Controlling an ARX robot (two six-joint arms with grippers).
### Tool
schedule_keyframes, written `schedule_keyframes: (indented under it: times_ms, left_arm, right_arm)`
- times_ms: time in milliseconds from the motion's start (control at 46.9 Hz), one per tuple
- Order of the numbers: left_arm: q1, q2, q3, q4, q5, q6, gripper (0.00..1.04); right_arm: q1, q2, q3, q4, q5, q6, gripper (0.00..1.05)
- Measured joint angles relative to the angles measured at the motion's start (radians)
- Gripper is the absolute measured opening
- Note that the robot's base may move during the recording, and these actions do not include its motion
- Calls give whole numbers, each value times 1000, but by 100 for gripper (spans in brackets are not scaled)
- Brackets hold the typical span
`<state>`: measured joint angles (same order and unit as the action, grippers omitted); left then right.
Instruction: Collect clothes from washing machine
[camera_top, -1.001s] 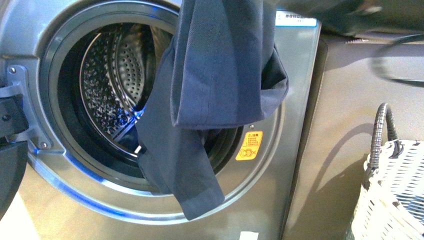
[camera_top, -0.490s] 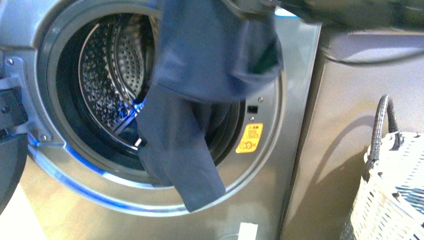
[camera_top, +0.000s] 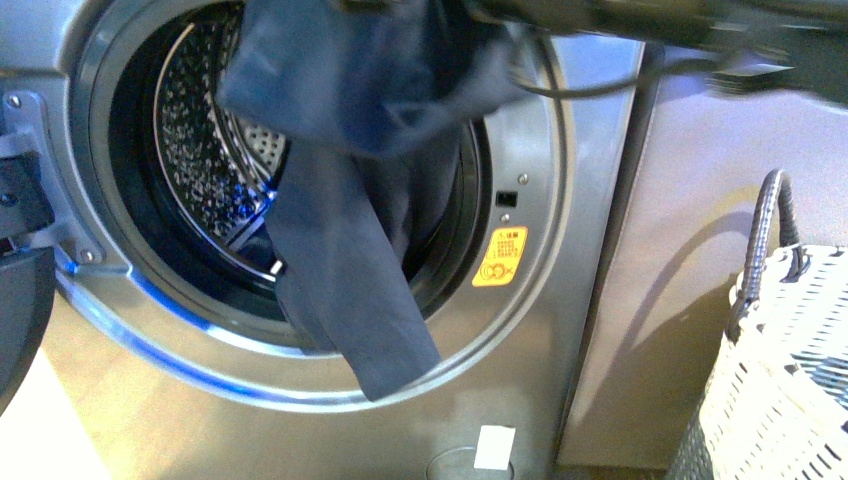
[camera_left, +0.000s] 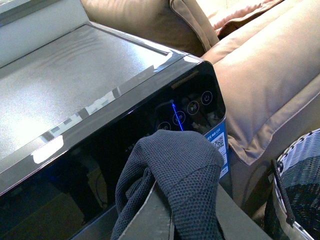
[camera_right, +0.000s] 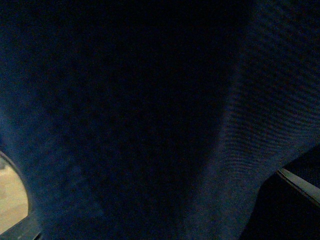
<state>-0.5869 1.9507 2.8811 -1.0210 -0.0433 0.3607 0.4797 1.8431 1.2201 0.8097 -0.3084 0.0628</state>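
The clothes (camera_top: 350, 200), a dark navy garment, hang from above the top edge of the front view across the washing machine's (camera_top: 540, 340) open round mouth. Their lower end drapes over the rim down to the grey front. The perforated drum (camera_top: 195, 150) shows behind them. In the left wrist view my left gripper (camera_left: 167, 222) is shut on the clothes (camera_left: 175, 165), which drape over its grey fingers (camera_left: 142, 217) above the machine's black control panel (camera_left: 190, 107). A blurred dark arm (camera_top: 660, 25) crosses the top right of the front view. The right wrist view is dark.
A white-and-brown woven basket (camera_top: 785, 380) with a dark handle stands at the lower right and also shows in the left wrist view (camera_left: 300, 190). The open door (camera_top: 20, 300) sits at the left edge. An orange sticker (camera_top: 499, 258) is on the machine front. Beige cushions (camera_left: 270, 75) lie beyond the machine.
The upper part of the clothes has swung left across the drum mouth and bunched higher. The dark arm at the top has moved left. The lower end still hangs over the rim.
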Motion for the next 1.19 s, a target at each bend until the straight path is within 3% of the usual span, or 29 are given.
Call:
schedule_keyframes:
  times_ms: [170, 469, 746, 937, 1108, 1150, 1193]
  left_arm:
    - [0, 0, 0, 0, -6, 2, 7]
    - [-4, 0, 1, 0, -9, 5, 7]
    - [-6, 0, 3, 0, -8, 5, 7]
    - [-12, 0, 7, 1, -5, 5, 7]
    - [-18, 0, 7, 1, -2, 5, 7]
    - [-19, 0, 7, 1, -1, 5, 28]
    - [-20, 0, 8, 1, 1, 4, 33]
  right_arm:
    - [20, 47, 32, 66, 126, 0, 96]
    - [21, 76, 22, 219, 306, -42, 50]
    - [-26, -32, -115, 341, 302, -34, 13]
    - [-79, -200, -213, 344, 251, -3, 9]
    - [-168, -394, -219, 230, 181, 56, 9]
    - [-198, -444, -198, 174, 149, 83, 9]
    - [-225, -486, -167, 110, 124, 106, 9]
